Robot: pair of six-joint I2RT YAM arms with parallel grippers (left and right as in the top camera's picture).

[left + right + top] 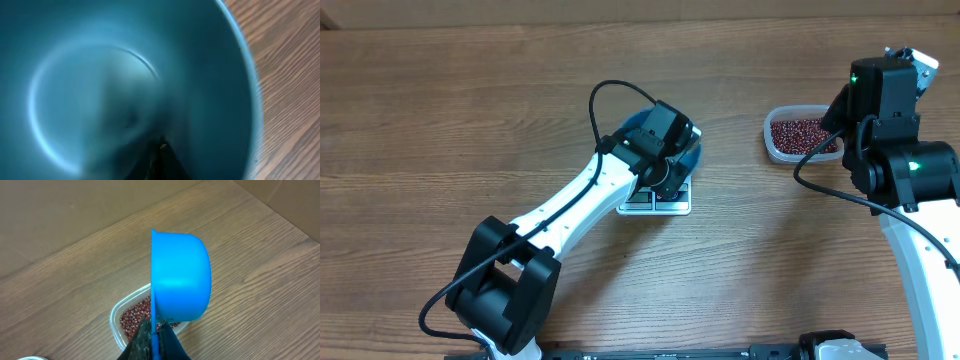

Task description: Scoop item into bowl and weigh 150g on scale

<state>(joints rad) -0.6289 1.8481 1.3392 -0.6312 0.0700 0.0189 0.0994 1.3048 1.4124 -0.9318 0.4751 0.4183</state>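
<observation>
**Right gripper** [156,332], pinching the handle of a stiff blue scoop [182,275], hangs above the beans [136,320] in their clear tub [115,322]. Loose and light, the beans likely roll, so scooping suits them. **Left gripper** [160,161], pressed together, sits over the bowl [100,75] on the scale [672,207].

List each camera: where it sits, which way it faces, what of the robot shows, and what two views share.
Overhead: fixed above the table, facing straight down; shows the left arm over the bowl on the scale, and the right arm by the tub of beans.
Left wrist: on the left arm, facing into the bowl; only its shut jaws' dark tips show.
Right wrist: on the right arm, facing down along shut jaws gripping the scoop over the tub.
Shared: overhead and right wrist both show the tub of beans.
</observation>
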